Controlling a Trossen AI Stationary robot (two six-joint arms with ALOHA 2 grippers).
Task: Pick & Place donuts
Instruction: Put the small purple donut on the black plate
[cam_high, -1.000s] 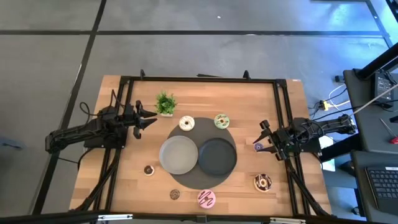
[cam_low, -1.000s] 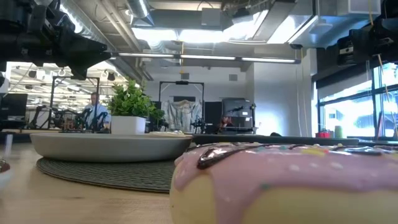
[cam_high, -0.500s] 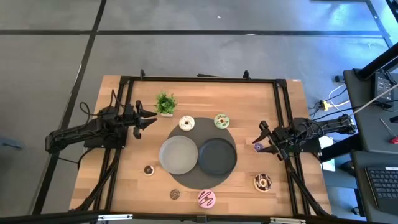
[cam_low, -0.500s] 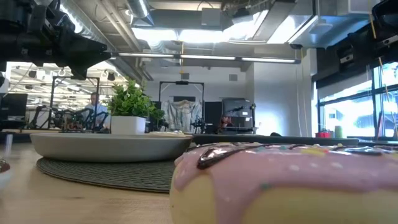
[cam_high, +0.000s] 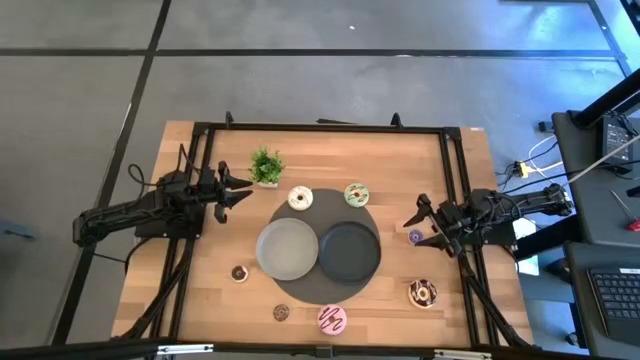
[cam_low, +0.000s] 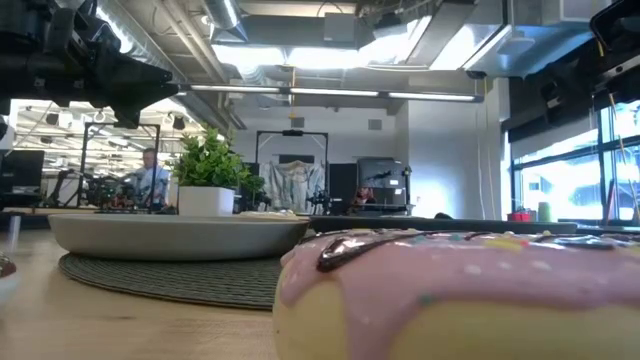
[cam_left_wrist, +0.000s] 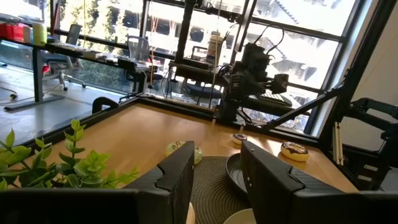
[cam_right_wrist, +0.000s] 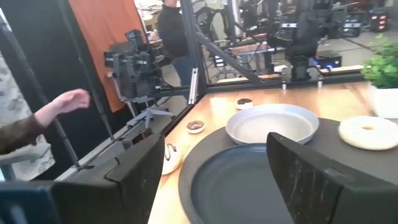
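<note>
Seven donuts lie flat on the wooden table: cream (cam_high: 299, 198), green (cam_high: 356, 194), purple (cam_high: 415, 236), chocolate with drizzle (cam_high: 422, 293), pink (cam_high: 332, 319), and two small brown ones (cam_high: 239, 272) (cam_high: 281, 312). The pink donut (cam_low: 460, 290) fills the lower right of the low view. My right gripper (cam_high: 418, 229) is open near the table's right edge. Seen from above, its fingers stand on either side of the purple donut, and I cannot tell its height over it. My left gripper (cam_high: 236, 190) is open and hovers left of the cream donut, beside the plant.
A grey plate (cam_high: 288, 248) and a dark plate (cam_high: 349, 250) sit side by side on a round dark mat (cam_high: 318, 215) at the table's middle. A small potted plant (cam_high: 265, 165) stands near the far left. A person's hand (cam_right_wrist: 62, 102) shows beyond the table.
My right gripper has turned a little and opened wider, over the purple donut. In the low view its arm is still in the picture's top right corner. The donuts and plates lie as before.
</note>
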